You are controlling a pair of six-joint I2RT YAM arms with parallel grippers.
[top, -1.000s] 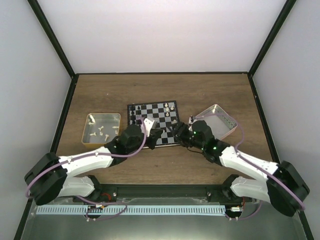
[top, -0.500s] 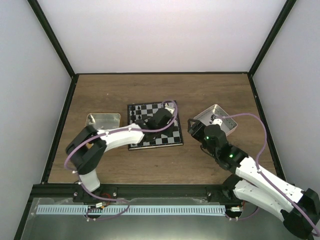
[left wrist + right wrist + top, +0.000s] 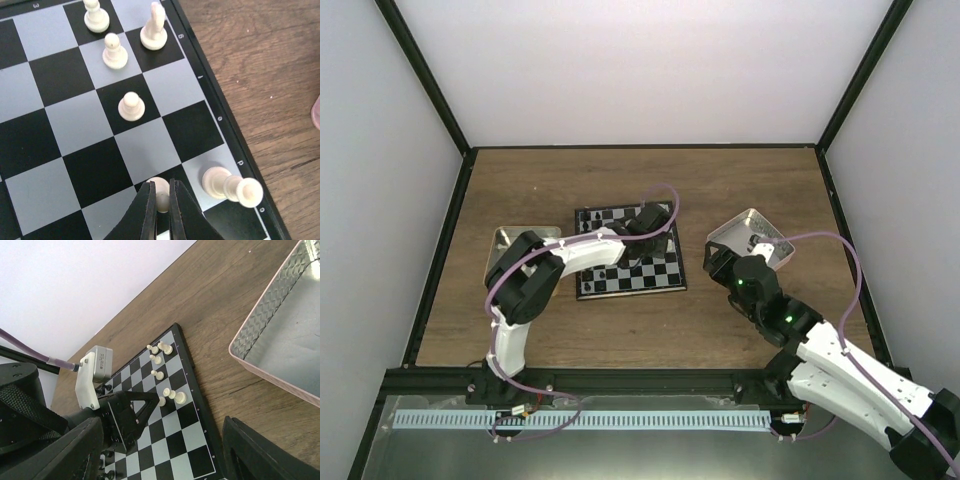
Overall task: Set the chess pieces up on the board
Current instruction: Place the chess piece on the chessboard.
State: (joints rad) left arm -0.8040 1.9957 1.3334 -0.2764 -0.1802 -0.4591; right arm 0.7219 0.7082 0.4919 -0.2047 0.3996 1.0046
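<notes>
- Chess pieces (image 3: pixel 131 106): 4 white ones stand in a loose line ahead of the left pincer (image 3: pixel 160 196), along the near edge files of the board (image 3: pixel 75 165). 1 taller white piece (image 3: pixel 231 186) sits just right of the tips. It is upright.
- Tan tray (image 3: pixel 501 250): it lies well to the left of and behind the left pincer, half hidden by that arm. I judge it to be where the white pieces are kept. Its contents do not show.
- Left pincer: its fingers are together, apparently clamped on a white pawn (image 3: pixel 158 186). The pawn is held low over a dark square close to the board's border. The high, narrow pinch probably leaves the base free to land flat.
- Board: it lies flat on the table (image 3: pixel 260 75), directly under the left pincer. A placement therefore needs only a short drop.
- Right pincer (image 3: pixel 164 442): its jaws are wide apart with nothing between them. It is held back off the board's right side, likely to leave the other arm room.
- Pink tray (image 3: pixel 260 335): it sits ahead and to the right of the right pincer, within easy reach. What it holds is too small to tell.
</notes>
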